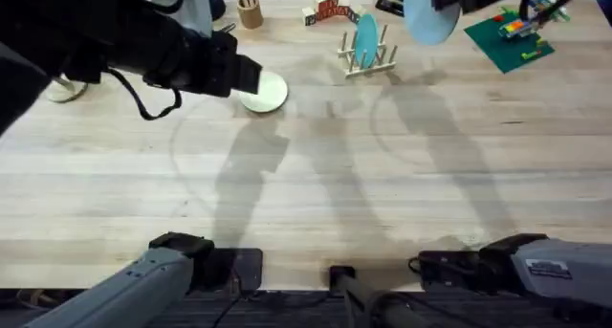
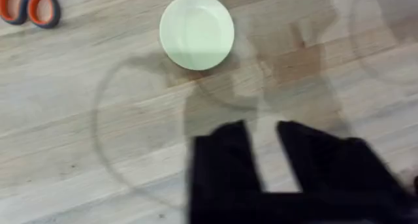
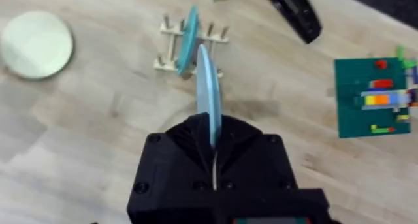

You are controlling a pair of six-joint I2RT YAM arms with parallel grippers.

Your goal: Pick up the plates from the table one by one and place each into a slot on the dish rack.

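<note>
Black fingers of my right gripper (image 3: 210, 142) pinch the light blue plate (image 3: 208, 93) edge-on, above the table (image 1: 382, 194), with the dish rack (image 3: 189, 51) just beyond, one slot already filled. My left gripper (image 2: 261, 145) hangs spread near the pale yellow plate (image 2: 196, 31) lying flat.

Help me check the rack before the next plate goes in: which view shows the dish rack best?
The right wrist view: the dish rack shows whole, a teal plate upright between its pegs, with the right gripper holding the light blue plate just before it. Overhead shows the rack far off, near the table's far edge.
</note>
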